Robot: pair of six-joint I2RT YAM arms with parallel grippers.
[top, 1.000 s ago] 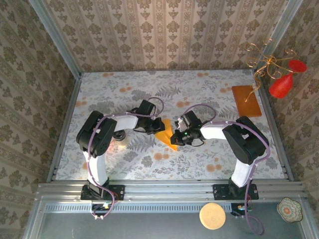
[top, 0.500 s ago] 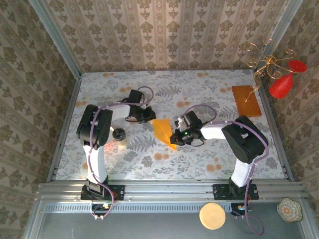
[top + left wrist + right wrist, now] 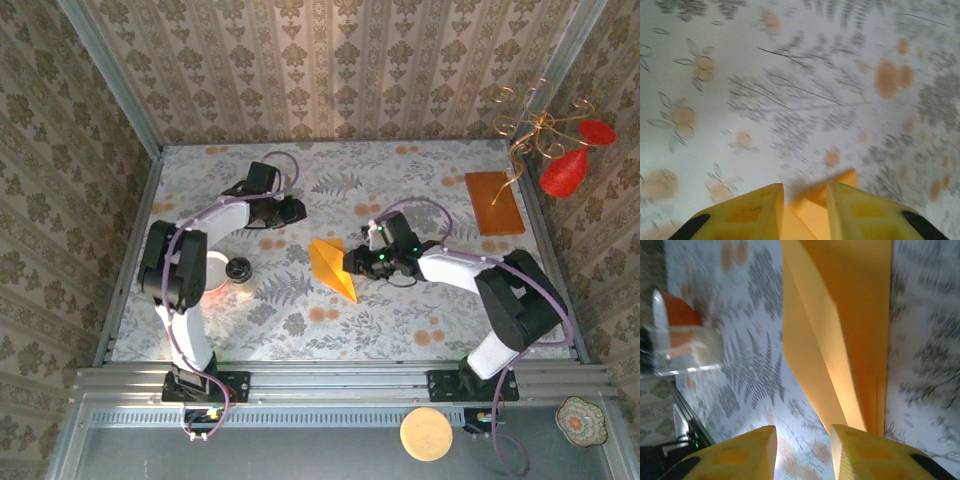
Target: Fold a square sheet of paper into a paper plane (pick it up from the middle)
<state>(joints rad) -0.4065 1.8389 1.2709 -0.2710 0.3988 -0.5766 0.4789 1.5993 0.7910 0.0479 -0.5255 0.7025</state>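
Our right claw (image 3: 352, 264) is sitting just beside the paper plane (image 3: 333, 269), at its 3 o'clock in the overhead view. Its fingers are standing apart and clamping nothing. From its wrist we are seeing bare table (image 3: 400, 320) in the gap, with the paper's layered edge reaching toward one finger. Whether it is touching, we cannot tell.

Our left claw (image 3: 298, 211) is hanging well apart from the paper, out at its 11 o'clock. Its fingers are also parted with a narrow gap and are gripping nothing. A corner of the paper is showing beyond them.

The paper is lying flat near the middle of the table, free of both claws, with its point aiming toward 5 o'clock. It is showing a slim tapered outline and stacked folds along one long side.

We are judging the task as nearly done or done. The square outline is gone and the dart shape is reading clearly. What is possibly left is pressing a last crease or opening the wings, and we cannot settle that from here.
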